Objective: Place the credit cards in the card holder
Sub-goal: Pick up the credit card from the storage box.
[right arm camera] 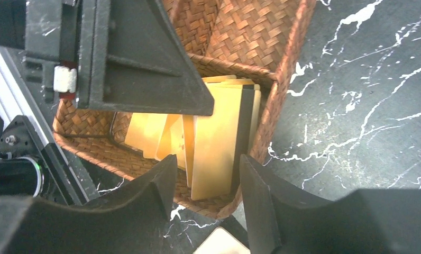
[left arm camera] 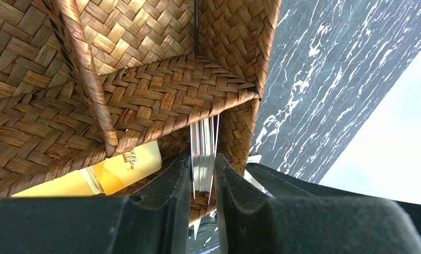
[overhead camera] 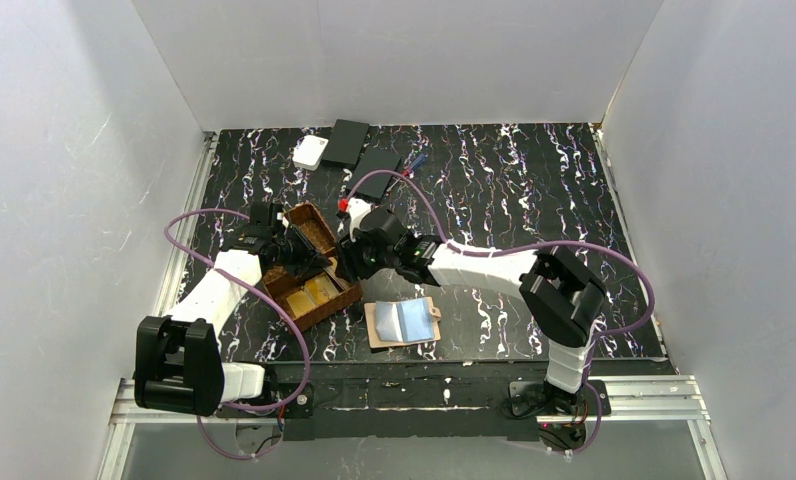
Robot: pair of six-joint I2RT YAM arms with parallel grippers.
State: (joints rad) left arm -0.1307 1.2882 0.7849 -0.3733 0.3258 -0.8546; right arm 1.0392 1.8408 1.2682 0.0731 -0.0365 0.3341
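Observation:
A brown woven tray (overhead camera: 319,232) holds several orange-gold credit cards (right arm camera: 213,143), some standing on edge in its near compartment. My left gripper (left arm camera: 203,159) reaches down into the tray and is shut on a thin stack of silvery credit cards (left arm camera: 203,140) seen edge-on. Beside it lies another gold card (left arm camera: 121,168). My right gripper (right arm camera: 208,160) hovers open over the tray's near corner, nothing between its fingers. The tan card holder (overhead camera: 404,322) lies open on the table right of the tray, clear pockets up. In the top view the left gripper (overhead camera: 302,250) and right gripper (overhead camera: 352,260) are close together.
A white square box (overhead camera: 310,152) and two flat black boxes (overhead camera: 346,142) (overhead camera: 377,168) sit at the back of the marbled table. White walls close in the left, back and right. The left arm's body (right arm camera: 118,53) fills the upper left of the right wrist view.

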